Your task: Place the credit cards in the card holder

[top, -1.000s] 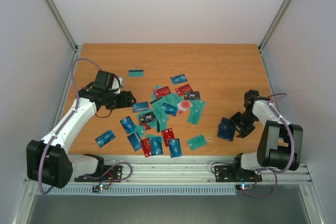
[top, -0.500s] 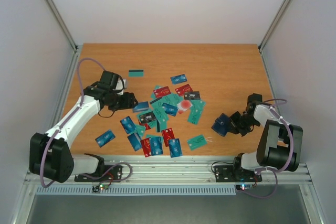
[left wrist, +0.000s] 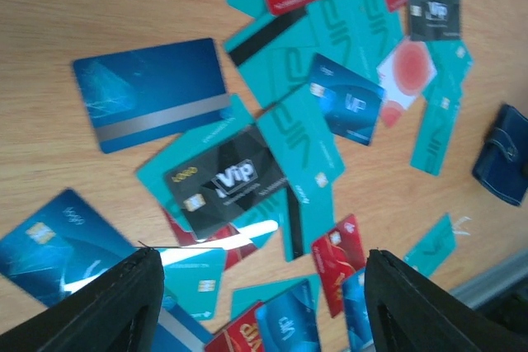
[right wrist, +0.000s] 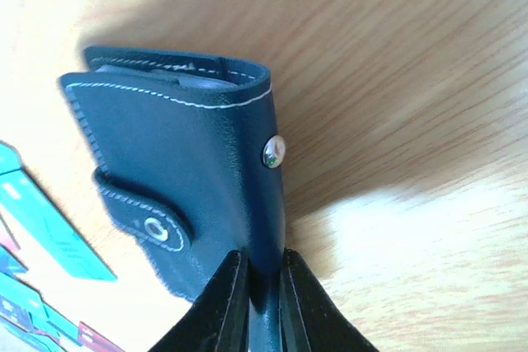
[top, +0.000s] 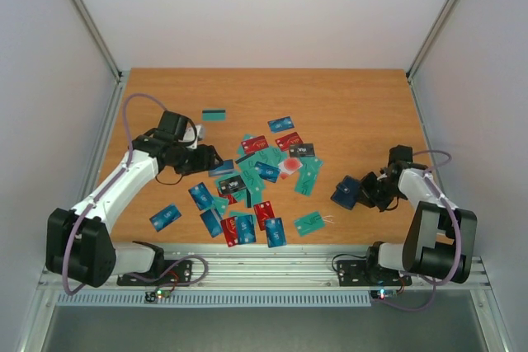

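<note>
Several credit cards (top: 256, 179) in blue, teal, red and black lie scattered mid-table; they also fill the left wrist view (left wrist: 272, 138), with a black VIP card (left wrist: 224, 180) in the middle. My left gripper (top: 213, 156) is open and empty, just left of the pile. My right gripper (top: 367, 190) is shut on the dark navy card holder (top: 347, 192), held at the right of the table. In the right wrist view the card holder (right wrist: 181, 171) is pinched by one flap between the fingertips (right wrist: 227, 302), its clasp tab lying flat against the cover. It also shows in the left wrist view (left wrist: 505, 154).
One teal card (top: 214, 114) lies alone at the back left. One blue card (top: 165, 217) lies apart at the front left. White walls stand on both sides of the wooden table (top: 346, 105).
My right gripper has swung the card holder a little back and left, closer to the cards. My left gripper has edged right toward the pile.
</note>
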{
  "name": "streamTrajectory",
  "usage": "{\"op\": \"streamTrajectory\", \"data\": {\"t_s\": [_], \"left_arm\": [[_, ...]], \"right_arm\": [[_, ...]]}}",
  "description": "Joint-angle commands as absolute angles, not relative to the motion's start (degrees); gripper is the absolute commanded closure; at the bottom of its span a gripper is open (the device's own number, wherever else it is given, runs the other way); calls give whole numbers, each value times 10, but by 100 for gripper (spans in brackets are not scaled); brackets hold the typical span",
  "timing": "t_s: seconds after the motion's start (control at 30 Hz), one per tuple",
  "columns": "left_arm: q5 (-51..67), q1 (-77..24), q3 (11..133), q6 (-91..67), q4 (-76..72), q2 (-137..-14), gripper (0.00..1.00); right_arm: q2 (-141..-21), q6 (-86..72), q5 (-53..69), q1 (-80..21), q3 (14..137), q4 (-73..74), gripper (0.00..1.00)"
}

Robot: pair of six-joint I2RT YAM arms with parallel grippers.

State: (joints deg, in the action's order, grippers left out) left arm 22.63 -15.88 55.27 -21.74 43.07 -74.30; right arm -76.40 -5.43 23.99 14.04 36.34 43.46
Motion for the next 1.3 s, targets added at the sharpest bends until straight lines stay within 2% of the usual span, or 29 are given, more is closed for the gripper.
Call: {"op": "streamTrajectory", "data": {"t_s": [0.0, 0.37, 0.63, 0.8, 1.17, 1.27], "left_arm": [[311, -175, 562, -238, 386, -752, 32], [441, -225, 578, -299, 264, -762, 31], [504, -225, 576, -365, 165, -761, 22], [538, -226, 549, -439, 45, -760, 18], [557, -235, 528, -541, -119, -765, 8], [562, -246, 529, -557, -146, -765, 2]], "right_arm": [[-729, -32, 238, 128, 403, 465, 99], [-678, -43, 268, 52, 519, 539, 99], [-647, -73, 355, -15, 601, 539, 99], [-651, -99, 410, -64, 656, 513, 99], [-674, -157, 453, -159, 745, 452, 99], [-684, -161, 451, -183, 764, 444, 99]]}}
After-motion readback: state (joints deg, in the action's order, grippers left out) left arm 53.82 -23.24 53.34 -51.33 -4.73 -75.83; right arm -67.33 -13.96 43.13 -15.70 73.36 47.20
